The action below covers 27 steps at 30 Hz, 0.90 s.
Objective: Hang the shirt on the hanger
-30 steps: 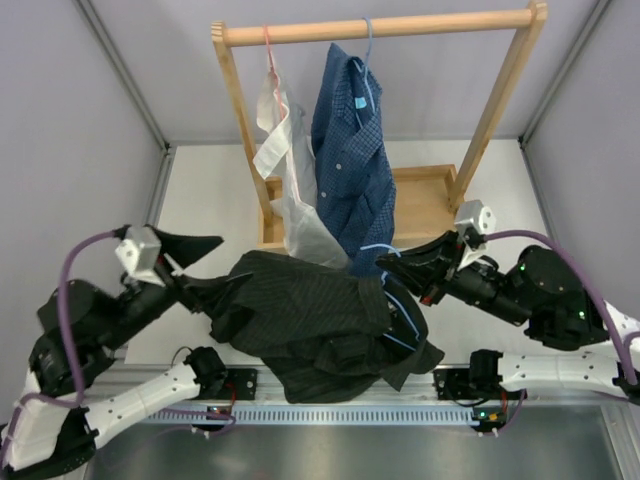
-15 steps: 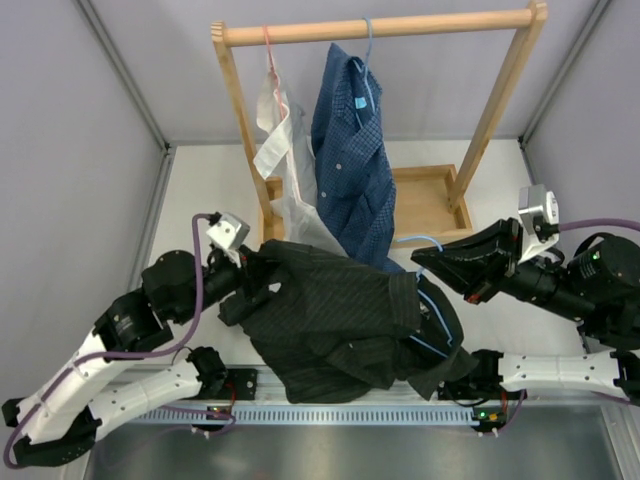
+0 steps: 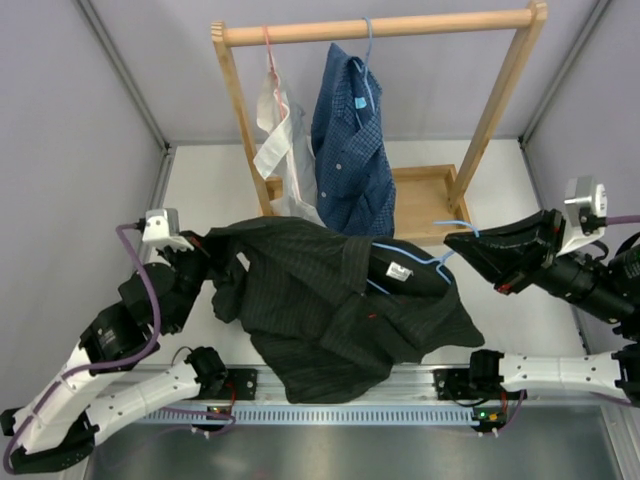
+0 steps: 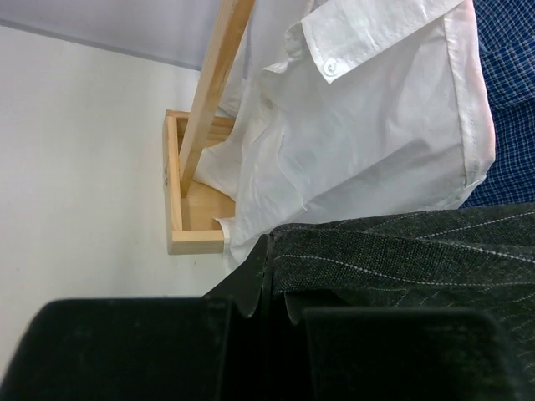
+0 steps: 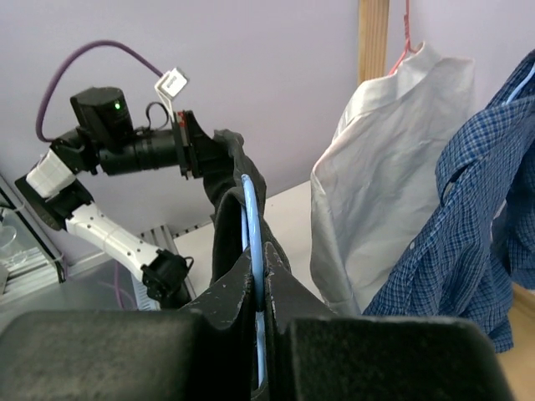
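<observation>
The black pinstriped shirt (image 3: pixel 320 300) hangs spread between both arms above the table, its white neck label (image 3: pixel 400 271) facing up. The thin light-blue hanger (image 3: pixel 441 259) sits inside the shirt's right side, with its hook (image 3: pixel 455 224) poking out. My right gripper (image 3: pixel 458 246) is shut on the hanger's wire (image 5: pixel 248 209) just outside the cloth (image 5: pixel 224 219). My left gripper (image 3: pixel 207 256) is shut on the shirt's left edge (image 4: pixel 393 251), and the fabric comes out between its fingers (image 4: pixel 255 267).
A wooden rack (image 3: pixel 380 28) stands at the back on a tray-like base (image 3: pixel 425 200). From it hang a blue checked shirt (image 3: pixel 350 150) and a white garment (image 3: pixel 285 165) on a pink hanger (image 3: pixel 268 45). Grey walls close in on both sides.
My left gripper has shut on the shirt's edge. The right arm has drawn the hanger right and back, stretching the shirt open between them.
</observation>
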Tool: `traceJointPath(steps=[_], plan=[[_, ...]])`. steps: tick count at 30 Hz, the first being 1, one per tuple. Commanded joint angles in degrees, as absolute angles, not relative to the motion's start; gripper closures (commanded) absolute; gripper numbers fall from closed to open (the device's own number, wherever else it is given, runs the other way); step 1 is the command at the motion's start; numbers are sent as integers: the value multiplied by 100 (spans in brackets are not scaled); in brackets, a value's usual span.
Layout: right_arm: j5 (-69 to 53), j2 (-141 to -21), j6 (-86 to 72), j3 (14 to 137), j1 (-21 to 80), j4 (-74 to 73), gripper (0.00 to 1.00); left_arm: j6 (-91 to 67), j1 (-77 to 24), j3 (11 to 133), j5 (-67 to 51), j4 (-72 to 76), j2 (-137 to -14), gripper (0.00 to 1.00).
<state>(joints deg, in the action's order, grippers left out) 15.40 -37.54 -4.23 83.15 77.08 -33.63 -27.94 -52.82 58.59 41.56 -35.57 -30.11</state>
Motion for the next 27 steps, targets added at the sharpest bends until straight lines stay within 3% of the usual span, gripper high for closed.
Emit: traceJointPath(steps=[1, 8, 11, 13, 14, 15, 16, 17, 21, 25, 27], plan=[[1547, -4016, -238, 8990, 7646, -3182, 100, -3111, -5256, 5941, 4616, -3498, -3260, 100], [1398, -4956, -53, 10246, 7655, -3453, 100, -2804, -5256, 6222, 4174, -3234, -3437, 100], [1126, -5597, 78, 11911, 7647, -4049, 100, -2558, -5256, 6617, 4420, -3252, -3384, 95], [1003, -6089, 167, 12652, 7646, -4375, 100, -2339, -5256, 7037, 4595, -3296, -3410, 77], [976, -6274, 193, 13448, 7646, -4551, 100, -2286, -5256, 7223, 4658, -3366, -3436, 47], [932, -6615, 211, 13821, 7655, -4892, 100, -2207, -5256, 7416, 4702, -3575, -3541, 24], [914, -6740, 246, 14156, 7647, -5043, 100, -2049, -5256, 7844, 4859, -3690, -3603, 7], [940, -6811, 263, 14411, 7655, -5097, 100, -1952, -5256, 8075, 4939, -3831, -3664, 2], [984, -6487, 220, 13915, 7646, -5080, 100, -1381, -5247, 8990, 4731, -4113, -3841, 4], [1046, -6205, 79, 13176, 7655, -5464, 100, -662, -5256, 9404, 2492, -4287, -4164, 19], [1090, -6205, 44, 13061, 7655, -5808, 100, -633, -5256, 9553, 2345, -4525, -4385, 35]])
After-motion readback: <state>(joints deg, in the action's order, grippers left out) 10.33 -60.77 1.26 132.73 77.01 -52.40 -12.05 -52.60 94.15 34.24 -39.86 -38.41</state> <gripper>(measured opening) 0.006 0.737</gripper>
